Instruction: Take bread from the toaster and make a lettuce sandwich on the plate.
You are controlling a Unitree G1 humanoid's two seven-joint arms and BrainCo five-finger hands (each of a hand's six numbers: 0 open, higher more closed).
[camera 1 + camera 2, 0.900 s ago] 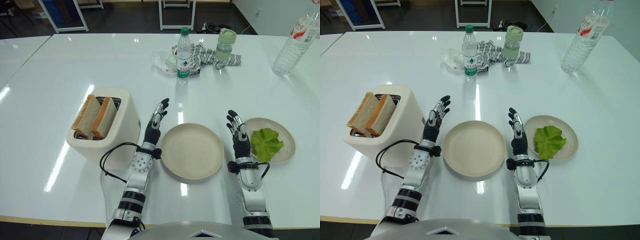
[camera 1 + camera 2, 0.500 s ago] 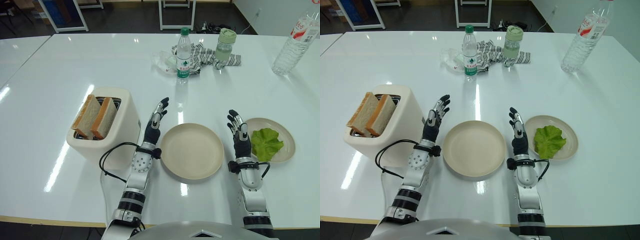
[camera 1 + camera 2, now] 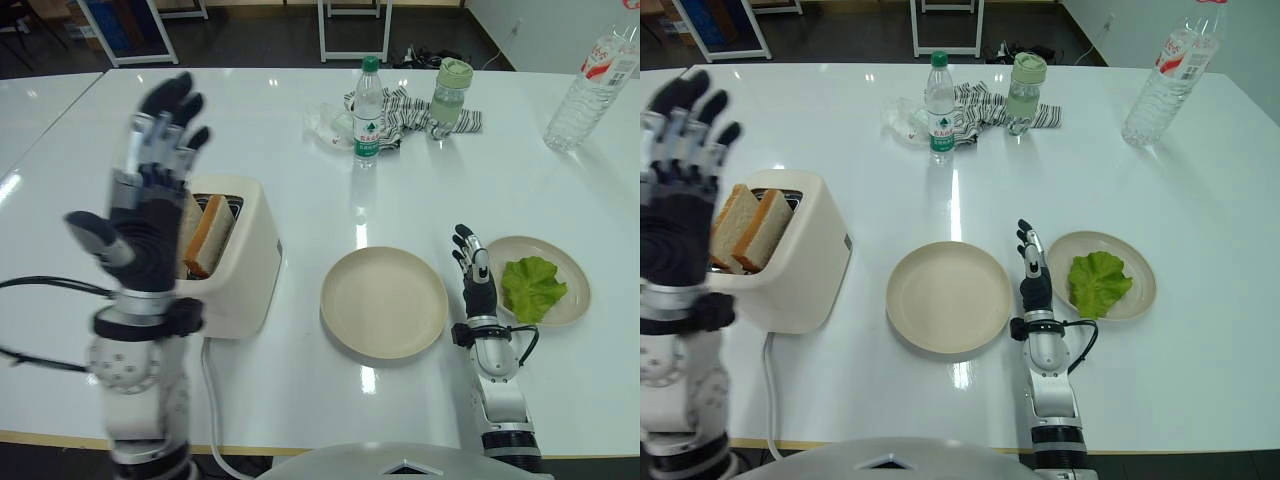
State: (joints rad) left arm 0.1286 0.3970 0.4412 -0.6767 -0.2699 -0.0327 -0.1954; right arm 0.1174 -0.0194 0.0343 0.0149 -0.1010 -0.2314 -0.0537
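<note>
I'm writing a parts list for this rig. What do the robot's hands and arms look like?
Both the left hand and the right hand have black palms and silver-grey fingers with black tips. Each wrist carries a black band with a thin black cable running from it. The forearms are silver with black rings.

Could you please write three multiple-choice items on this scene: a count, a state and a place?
1. How many bread slices stand in the toaster? A one; B two; C four.
2. The middle plate is: A bare; B holding bread; C upside down.
3. The lettuce lies: A in the toaster; B on the middle plate; C on the right-hand plate.
Answers: 1 B, two slices stick up from the slots; 2 A, nothing lies on it; 3 C, the leaf sits on that plate.
</note>
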